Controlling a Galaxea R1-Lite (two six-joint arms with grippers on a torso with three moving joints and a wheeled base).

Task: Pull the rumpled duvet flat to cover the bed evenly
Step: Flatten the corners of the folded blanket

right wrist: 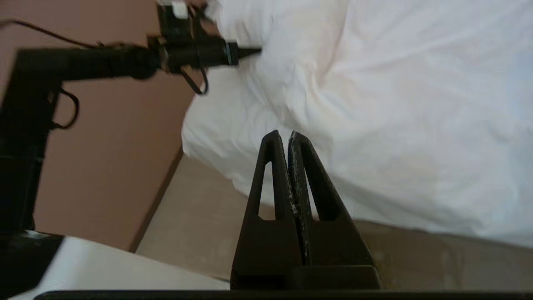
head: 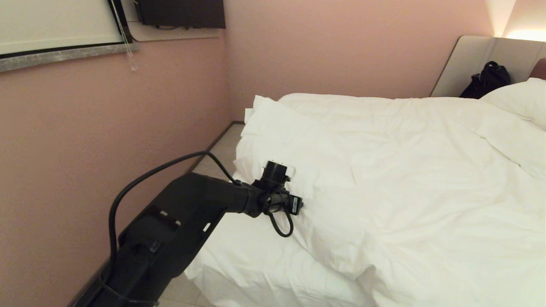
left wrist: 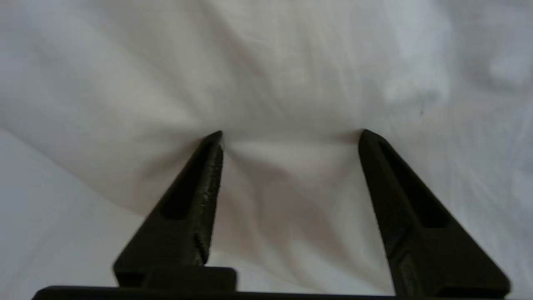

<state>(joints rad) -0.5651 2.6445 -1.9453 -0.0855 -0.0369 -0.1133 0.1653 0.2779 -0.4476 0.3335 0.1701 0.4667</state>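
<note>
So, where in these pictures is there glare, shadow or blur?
Head view: lamp glare above the headboard, the duvet nearly washed out. Left wrist view: soft shadow between the open left gripper fingers. Right wrist view: the left arm is blurred.

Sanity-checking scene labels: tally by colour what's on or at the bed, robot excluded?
White: 2, duvet, pillow
Black: 1, bag against the headboard
Beige: 1, headboard
Total: 4
</note>
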